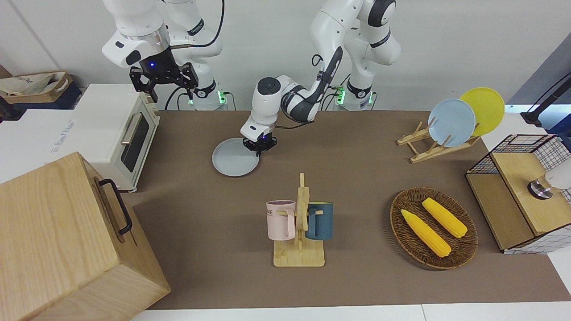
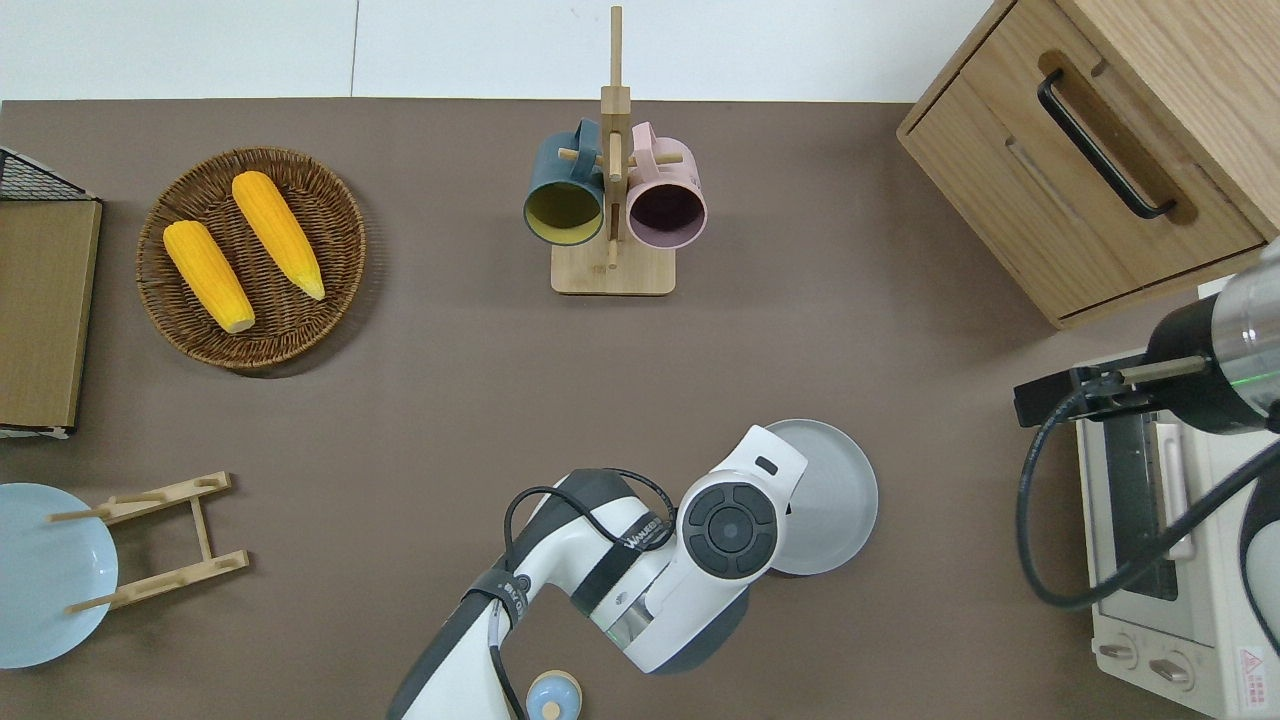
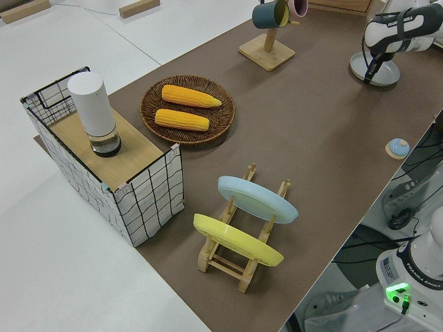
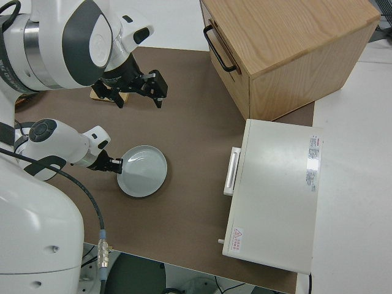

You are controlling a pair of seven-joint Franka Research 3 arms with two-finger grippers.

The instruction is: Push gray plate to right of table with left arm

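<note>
The gray plate (image 1: 233,159) lies flat on the brown table (image 1: 357,178), toward the right arm's end, between the mug rack and the robots. It also shows in the overhead view (image 2: 835,495) and the right side view (image 4: 146,173). My left gripper (image 1: 258,150) is shut, with its tips down on the plate's rim, on the edge toward the left arm's end. In the overhead view the arm's own wrist hides it. It shows in the right side view (image 4: 116,164). My right gripper (image 1: 171,91) is open and parked.
A white toaster oven (image 1: 120,129) and a wooden cabinet (image 1: 67,236) stand at the right arm's end. The mug rack (image 1: 299,223) holds two mugs. A wicker basket (image 1: 397,223) of corn and a plate rack (image 1: 428,149) sit toward the left arm's end.
</note>
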